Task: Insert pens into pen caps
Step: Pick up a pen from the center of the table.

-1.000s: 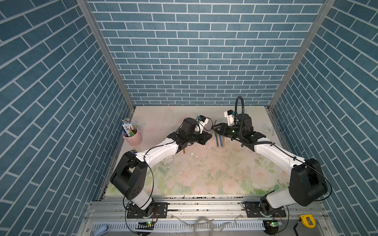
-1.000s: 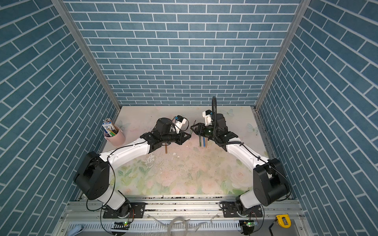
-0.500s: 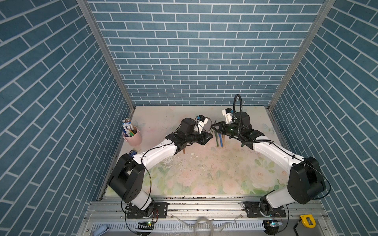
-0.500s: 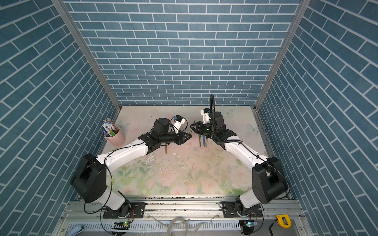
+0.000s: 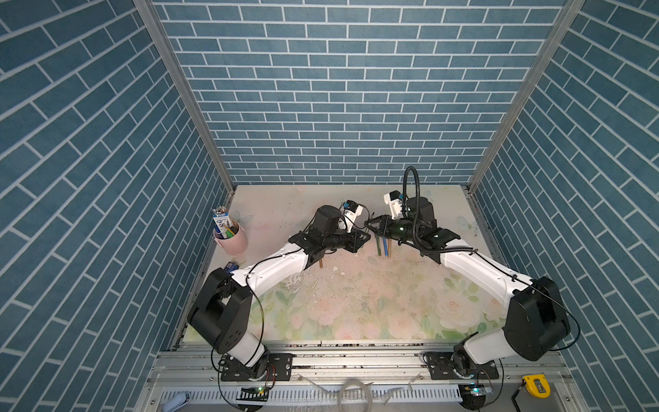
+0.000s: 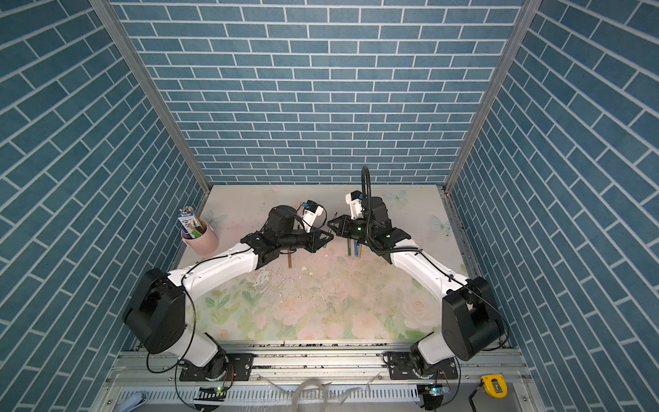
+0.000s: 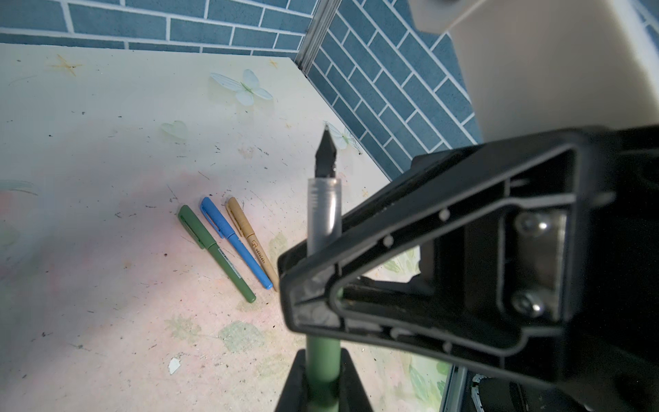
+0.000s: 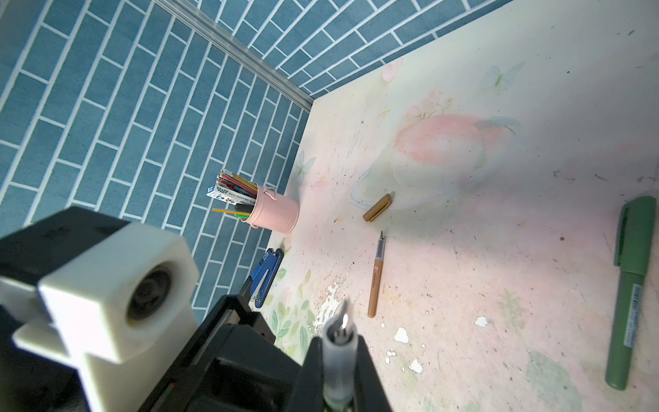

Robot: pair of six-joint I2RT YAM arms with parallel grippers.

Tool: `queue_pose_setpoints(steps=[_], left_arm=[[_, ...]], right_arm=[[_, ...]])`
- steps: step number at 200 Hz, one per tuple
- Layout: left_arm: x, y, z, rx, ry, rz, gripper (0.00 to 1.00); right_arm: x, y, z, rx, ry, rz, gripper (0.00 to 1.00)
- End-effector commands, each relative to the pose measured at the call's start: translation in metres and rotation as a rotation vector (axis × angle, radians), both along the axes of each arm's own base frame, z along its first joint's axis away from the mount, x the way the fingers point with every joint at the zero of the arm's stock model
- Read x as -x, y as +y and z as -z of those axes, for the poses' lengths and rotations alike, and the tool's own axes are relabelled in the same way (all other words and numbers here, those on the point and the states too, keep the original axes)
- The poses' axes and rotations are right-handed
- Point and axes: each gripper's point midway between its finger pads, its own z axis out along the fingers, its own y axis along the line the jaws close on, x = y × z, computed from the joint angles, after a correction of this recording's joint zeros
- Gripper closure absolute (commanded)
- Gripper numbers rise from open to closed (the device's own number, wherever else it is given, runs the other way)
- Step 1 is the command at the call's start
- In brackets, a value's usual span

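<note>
Right fingers [image 7: 374, 228] have just closed on the uncapped green pen [image 7: 322, 214] that the left fingers [image 7: 297, 385] pinch too. Likely a handover before capping.

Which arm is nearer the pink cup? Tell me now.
Left. The left arm passes close beside the pink cup; the right arm lies far off on the opposite side.

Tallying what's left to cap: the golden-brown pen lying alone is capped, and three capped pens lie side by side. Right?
Not quite. The golden-brown pen is uncapped, its tip bare; a golden-brown cap lies apart from it, as the right wrist view shows. The three capped pens do lie side by side.
</note>
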Motion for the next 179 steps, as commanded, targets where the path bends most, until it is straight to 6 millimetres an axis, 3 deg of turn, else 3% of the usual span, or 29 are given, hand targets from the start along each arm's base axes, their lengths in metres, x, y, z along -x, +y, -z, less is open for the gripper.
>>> queue_pose_setpoints(steps=[1, 32, 84, 114, 137, 156, 179], left_arm=[[0.007, -0.007, -0.003, 0.009, 0.011, 0.050, 0.82], [0.009, -0.010, -0.002, 0.007, 0.023, 0.071, 0.78], [0.010, -0.011, 0.000, -0.006, 0.028, 0.093, 0.99], [0.006, -0.007, -0.001, -0.018, 0.008, 0.053, 1.00], [-0.003, 0.005, -0.001, -0.049, -0.028, -0.024, 1.00], [-0.007, 0.013, -0.006, -0.056, -0.058, -0.080, 1.00], [-0.010, 0.024, -0.013, -0.051, -0.097, -0.140, 1.00]], right_arm=[[0.001, -0.005, -0.010, 0.025, -0.058, 0.011, 0.99], [0.001, -0.006, -0.012, 0.035, -0.074, 0.011, 0.99], [0.001, -0.004, -0.014, 0.031, -0.077, 0.003, 0.96], [0.005, -0.008, -0.024, 0.029, -0.077, 0.010, 0.73], [0.015, -0.025, -0.036, 0.061, -0.087, 0.062, 0.64], [0.023, -0.050, -0.041, 0.110, -0.092, 0.145, 0.62], [0.025, -0.098, -0.023, 0.240, -0.019, 0.291, 0.65]])
